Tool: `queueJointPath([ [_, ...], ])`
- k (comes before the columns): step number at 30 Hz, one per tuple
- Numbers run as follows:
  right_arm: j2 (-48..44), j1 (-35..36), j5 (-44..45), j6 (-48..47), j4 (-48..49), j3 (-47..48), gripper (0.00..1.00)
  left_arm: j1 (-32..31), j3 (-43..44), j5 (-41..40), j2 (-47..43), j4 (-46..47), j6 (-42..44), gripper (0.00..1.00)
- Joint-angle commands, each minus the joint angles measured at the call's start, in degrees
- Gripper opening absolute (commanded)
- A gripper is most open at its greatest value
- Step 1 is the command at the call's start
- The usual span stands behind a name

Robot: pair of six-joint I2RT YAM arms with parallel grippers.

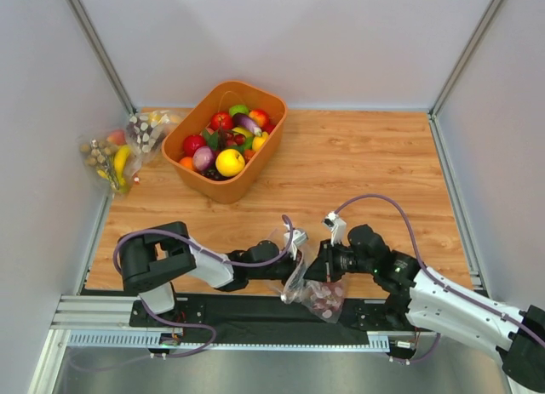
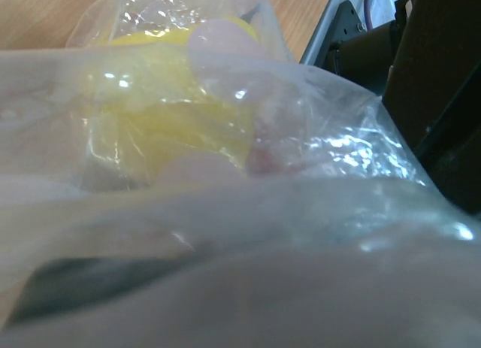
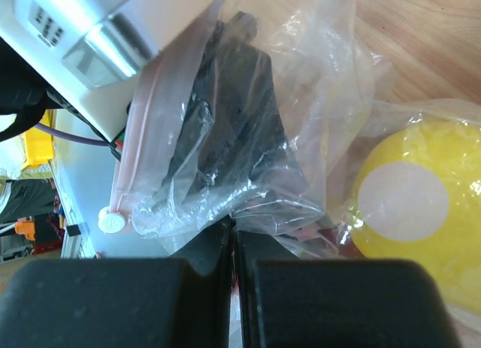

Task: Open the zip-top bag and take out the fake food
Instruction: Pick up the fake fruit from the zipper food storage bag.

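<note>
The zip-top bag (image 1: 298, 283) is thin, clear, crinkled film with a pink zip strip (image 3: 143, 137) and a white slider (image 3: 112, 222). It hangs over the near edge of the wooden surface (image 1: 358, 173) between the two claws, its long axis running from the mouth above down to the sagging bottom. Inside sits the fake food, including a glossy yellow round fruit (image 3: 421, 205). The right claw (image 3: 233, 239) is pinched together on the film. The left claw (image 1: 292, 251) is closed inside the bag. Farther back, an orange bin (image 1: 217, 190) holds more plastic produce.
</note>
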Motion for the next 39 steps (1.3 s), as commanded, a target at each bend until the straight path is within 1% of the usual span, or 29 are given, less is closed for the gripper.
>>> queueJointPath([
  [1, -2.05, 0.12, 2.88, 0.23, 0.84, 0.15, 0.00, -1.11, -0.79, 0.89, -4.80, 2.83, 1.43, 0.00],
  [5, -5.04, 0.12, 4.98, -0.12, -2.95, 0.33, 0.00, -1.02, -3.24, -0.42, -10.85, 0.46, 2.84, 0.00],
  [8, -7.41, 0.12, 5.95, -0.04, -4.45, -0.02, 0.00, -1.02, -4.04, -1.57, -15.34, -3.23, 3.98, 0.00],
  [13, -8.91, 0.12, 6.92, 0.14, -5.94, -0.02, 0.00, -1.11, -3.86, -3.68, -20.01, -11.22, 6.70, 0.00],
  [14, -9.17, 0.12, 7.01, 0.23, -6.12, -0.02, 0.00, -1.11, -3.95, -5.25, -22.02, -14.11, 7.14, 0.00],
  [16, -9.18, 0.12, 7.36, 0.14, -6.82, 0.06, 0.00, -1.02, -4.39, -7.01, -24.40, -16.67, 8.20, 0.00],
  [17, -9.52, 0.12, 7.88, 0.05, -7.08, 0.24, 0.00, -0.93, -4.74, -8.67, -27.46, -19.82, 8.46, 0.00],
  [18, -9.79, 0.12, 8.06, -0.03, -7.70, 0.24, 0.00, -0.93, -5.01, -9.47, -29.14, -21.33, 8.64, 0.00],
  [19, -9.88, 0.12, 8.24, -0.03, -7.96, 0.15, 0.00, -0.67, -5.27, -10.27, -32.72, -22.83, 9.34, 0.00],
  [20, -10.40, 0.12, 8.50, -0.03, -8.23, 0.07, 0.00, -0.58, -5.53, -11.93, -34.59, -26.23, 9.52, 0.00],
  [21, -10.67, 0.12, 8.59, 0.14, -8.49, -0.02, 0.00, -0.41, -5.62, -11.94, -36.52, -28.01, 9.78, 0.00],
  [22, -10.93, 0.12, 8.68, 0.14, -8.58, -0.11, 0.00, -0.23, -5.88, -14.03, -40.28, -29.77, 10.39, 0.00],
  [23, -11.37, 0.12, 8.94, 0.23, -8.76, -0.02, 0.00, -0.06, -5.97, -15.36, -42.15, -32.74, 10.75, 0.00],
  [25, -11.81, 0.12, 9.03, 0.23, -9.28, -0.11, 0.00, 0.73, -6.32, -16.42, -47.06, -35.31, 11.10, 0.00],
  [28, -11.99, 0.12, 8.95, 0.23, -9.37, 0.07, 0.00, 1.70, -5.98, -17.13, -51.64, -39.36, 11.98, 0.00],
  [34, -9.09, 0.12, 7.89, -0.21, -9.19, 1.38, 0.00, 2.23, -2.74, -14.58, -53.68, -41.38, 12.68, 0.00],
  [37, -8.21, 0.12, 8.24, -0.39, -9.11, 1.65, 0.00, 2.32, 0.95, -13.53, -54.81, -44.80, 13.65, 0.00],
  [39, -8.12, 0.12, 8.85, -0.39, -9.19, 1.73, 0.00, 2.32, 3.07, -13.53, -55.96, -49.54, 14.44, 0.00],
])
